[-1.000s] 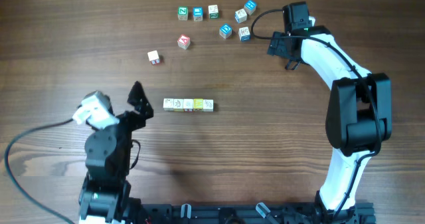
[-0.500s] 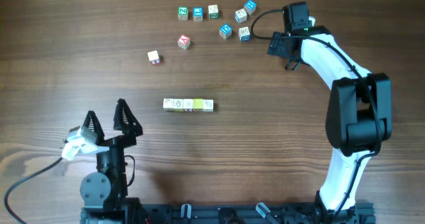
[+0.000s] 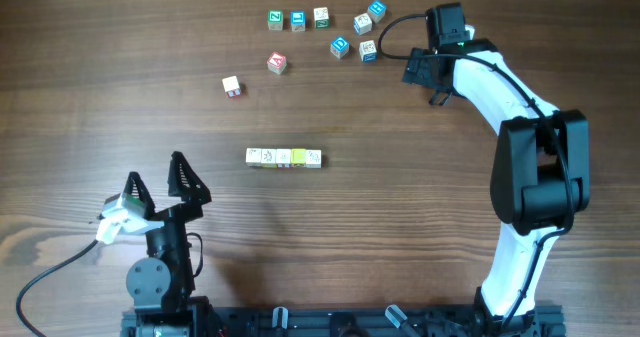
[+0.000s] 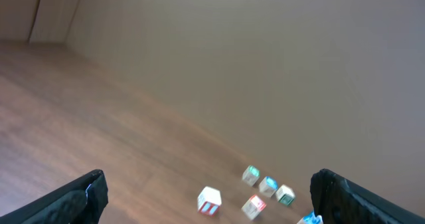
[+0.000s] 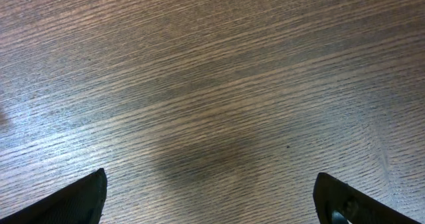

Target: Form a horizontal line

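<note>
Spreading the left gripper (image 3: 160, 185) wide close to the base, with fingers (image 3: 185, 175) released and clasping nothing. Tilting those fingers forward and upward, facing blurred wood and a plain wall in the wrist view.

Finding the row (image 3: 284, 157) ahead of the left fingers and off to their right, clear of them and touching neither gripper. Lying flat on the table (image 3: 90, 107) as a short straight line running left to right, cubes pressed side by side, pale faces plus a yellow cube (image 3: 299, 157) second from the end farther from the left fingers.

Going farther out, meeting the near red cube (image 3: 231, 86) ahead of the left fingers, alone, then the far red cube (image 3: 277, 63) a little beyond and to its right.

Reaching the cluster (image 3: 340, 46) last: loose cubes with blue, green and pale faces, scattered well beyond the row, with the closest one near the right fingers on their left side.

Hanging the right gripper (image 3: 425, 82) over bare wood, with fingers (image 5: 80, 199) parted fully and gripping nothing. Placing the row well apart from them, back toward the base and to their left.
</note>
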`<state>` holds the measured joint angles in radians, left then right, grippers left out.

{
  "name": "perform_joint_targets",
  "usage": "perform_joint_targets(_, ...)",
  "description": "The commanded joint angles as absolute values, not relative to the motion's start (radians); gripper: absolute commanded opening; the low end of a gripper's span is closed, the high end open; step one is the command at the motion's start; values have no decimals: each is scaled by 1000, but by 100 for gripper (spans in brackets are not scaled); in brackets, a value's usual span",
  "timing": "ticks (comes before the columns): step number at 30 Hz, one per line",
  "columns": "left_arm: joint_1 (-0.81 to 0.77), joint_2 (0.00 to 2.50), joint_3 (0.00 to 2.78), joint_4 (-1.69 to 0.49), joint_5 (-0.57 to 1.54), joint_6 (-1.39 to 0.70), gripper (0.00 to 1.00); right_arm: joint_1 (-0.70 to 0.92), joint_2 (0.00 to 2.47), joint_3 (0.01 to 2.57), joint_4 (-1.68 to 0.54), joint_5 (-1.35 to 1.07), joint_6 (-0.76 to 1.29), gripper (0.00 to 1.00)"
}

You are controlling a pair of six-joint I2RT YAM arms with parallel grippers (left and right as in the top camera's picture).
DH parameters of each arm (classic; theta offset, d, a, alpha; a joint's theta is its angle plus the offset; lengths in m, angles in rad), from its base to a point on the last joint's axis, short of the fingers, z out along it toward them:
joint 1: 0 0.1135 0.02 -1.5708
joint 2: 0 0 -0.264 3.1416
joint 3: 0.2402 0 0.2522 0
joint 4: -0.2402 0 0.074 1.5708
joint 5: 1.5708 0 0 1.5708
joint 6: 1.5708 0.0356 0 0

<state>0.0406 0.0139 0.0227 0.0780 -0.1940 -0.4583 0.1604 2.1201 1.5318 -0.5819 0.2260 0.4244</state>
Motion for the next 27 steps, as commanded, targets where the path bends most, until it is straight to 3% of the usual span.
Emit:
perform_joint_targets(1,49,3,6,63,-200,-457,100,163,2091,1529,-580,243,419,100)
perform_joint_targets(3,62,3,6,-62,-199,-456,100,163,2091,1529,-580,243,419,100)
perform_joint_targets(11,175,5,6,-56,-196,-453,100,163,2091,1529,-580,243,419,100)
perform_joint_targets(27,177,7,6,-55,-196,-453,100,163,2091,1529,-580,243,419,100)
